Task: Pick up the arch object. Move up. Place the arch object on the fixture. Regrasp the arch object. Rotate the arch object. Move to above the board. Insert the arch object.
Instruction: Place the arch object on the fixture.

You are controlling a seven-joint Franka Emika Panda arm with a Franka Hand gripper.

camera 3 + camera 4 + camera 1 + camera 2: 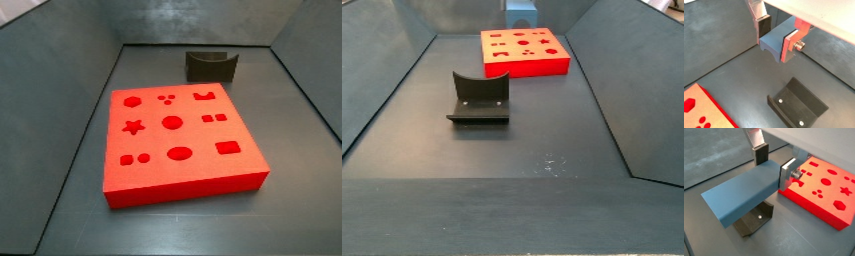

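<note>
While the gripper (774, 165) is clamping the slate grey-blue oblong arch object (743, 194) between its silver fingers, it is hovering high above the dark L-shaped fixture (797, 103), so pickup looks done. Placing, regrasping, rotating and inserting into the bright red board (177, 138) are remaining; nothing is blocking the fixture.

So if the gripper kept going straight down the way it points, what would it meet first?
Probably the fixture: in a wrist view it sits right beneath the arch object clamped in the gripper. The board lies to the side. Depth is unclear.
</note>
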